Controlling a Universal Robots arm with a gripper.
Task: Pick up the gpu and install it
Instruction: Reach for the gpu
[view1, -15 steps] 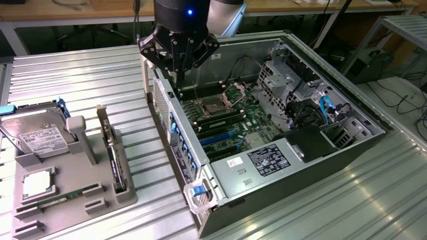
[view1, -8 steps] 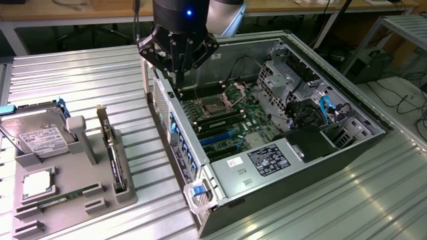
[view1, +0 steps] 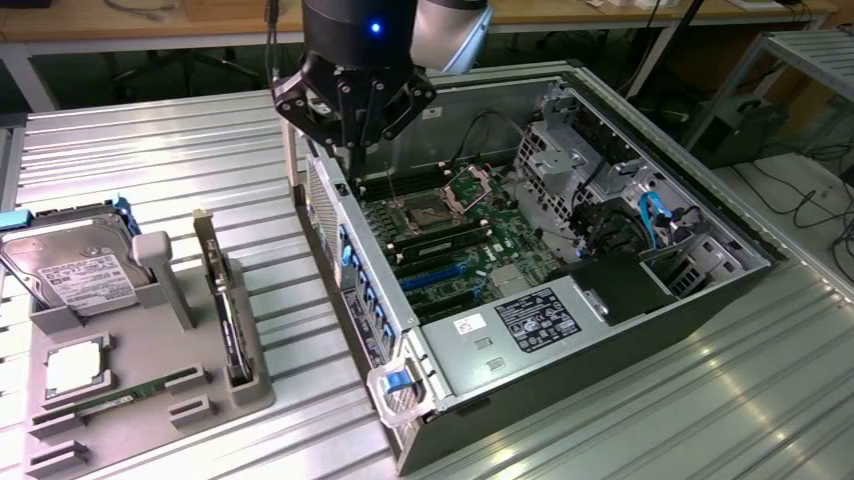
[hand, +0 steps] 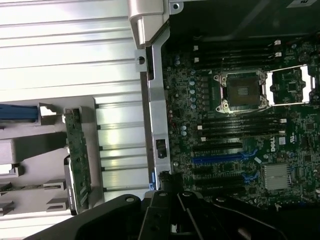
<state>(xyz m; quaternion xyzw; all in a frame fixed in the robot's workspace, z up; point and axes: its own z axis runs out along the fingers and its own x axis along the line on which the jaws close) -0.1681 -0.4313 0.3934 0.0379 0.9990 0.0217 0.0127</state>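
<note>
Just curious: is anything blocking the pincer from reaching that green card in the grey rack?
Nothing visible does: only bare ribbed table lies between the pincer, above the case's edge, and the gpu, upright in its rack.

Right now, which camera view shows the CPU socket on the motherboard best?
The wrist view: it looks straight down on the CPU socket, with its frame folded open beside it. The exterior view shows the socket smaller and at a slant.

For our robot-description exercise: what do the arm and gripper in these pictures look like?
The gripper is matte black: a cylindrical body with a small blue light, and angular, jointed linkage fingers fastened with visible bolts. Behind it sits a rounded silver-grey arm joint.
</note>
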